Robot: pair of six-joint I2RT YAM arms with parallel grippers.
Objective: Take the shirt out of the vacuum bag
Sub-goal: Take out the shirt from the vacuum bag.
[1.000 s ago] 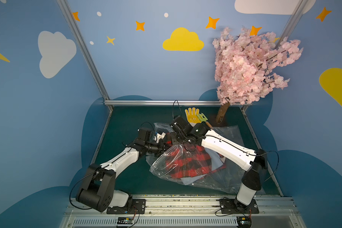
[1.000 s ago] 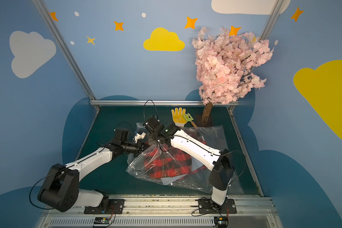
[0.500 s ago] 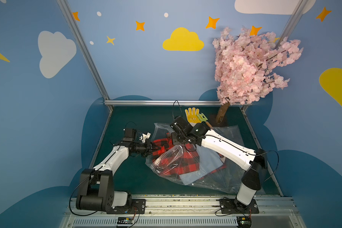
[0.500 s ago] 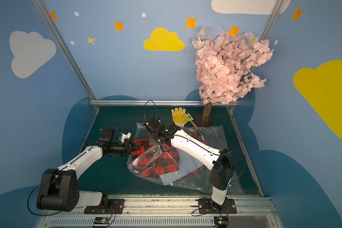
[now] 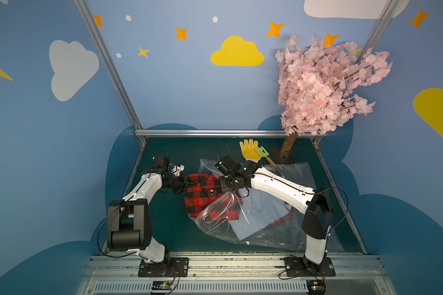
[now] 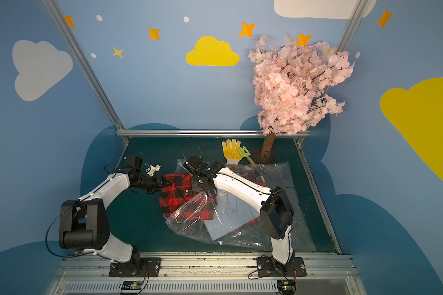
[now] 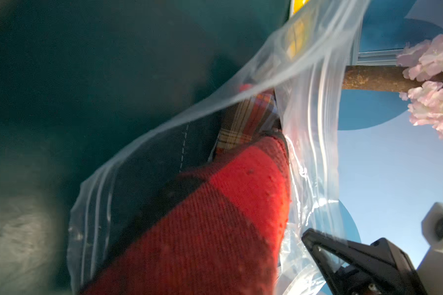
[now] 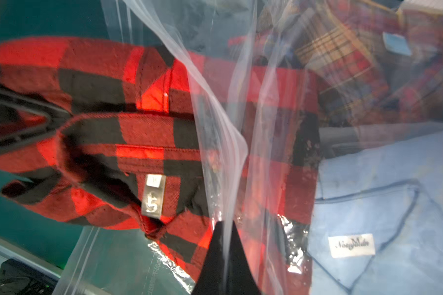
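A red-and-black checked shirt (image 5: 202, 196) (image 6: 175, 198) sticks halfway out of the mouth of the clear vacuum bag (image 5: 279, 229) (image 6: 256, 232) on the green table. My left gripper (image 5: 189, 182) (image 6: 165, 183) is shut on the shirt's collar end, left of the bag. In the left wrist view the red fabric (image 7: 215, 229) hides its jaws. My right gripper (image 5: 228, 190) (image 8: 225, 252) is shut on the bag's upper film (image 8: 223, 153) and holds it lifted above the shirt (image 8: 100, 143).
A light blue shirt (image 5: 258, 214) (image 8: 381, 204) and a finer plaid garment (image 8: 343, 56) lie deeper inside the bag. Behind the bag are a yellow glove (image 5: 250, 150), a green toy rake (image 5: 262, 153) and the blossom tree's trunk (image 5: 288, 148). Metal rails edge the table.
My left gripper has drawn back to the left with the checked shirt, so more of it now lies outside the bag's mouth. The right gripper has kept the film lifted in place.
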